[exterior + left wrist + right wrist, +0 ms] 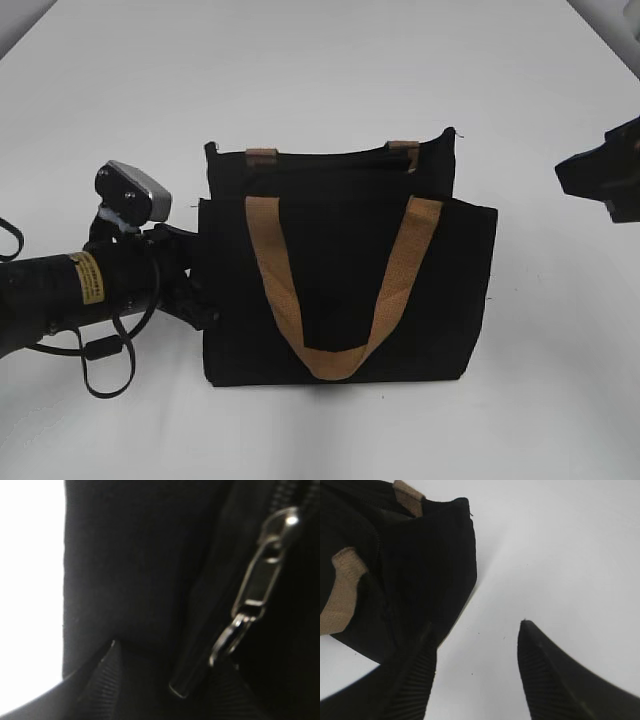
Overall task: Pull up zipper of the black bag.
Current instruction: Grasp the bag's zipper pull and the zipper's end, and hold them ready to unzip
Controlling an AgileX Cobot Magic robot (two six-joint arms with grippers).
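The black bag (340,290) stands upright on the white table, a tan handle hanging down its front. My left gripper (203,300) is pressed against the bag's left edge. In the left wrist view its two ribbed fingers (170,680) stand apart with black bag fabric (135,570) between them. The zipper's silver pull tab (260,580) hangs at the upper right, its lower end just above the right finger. My right gripper (605,180) hovers at the far right, clear of the bag. It is open and empty (477,625), with the bag's corner (430,555) to its left.
The white table (320,80) surrounds the bag on all sides. The left arm's black body and loose cable (100,350) lie low at the table's left. A second tan handle (262,155) shows at the bag's far edge.
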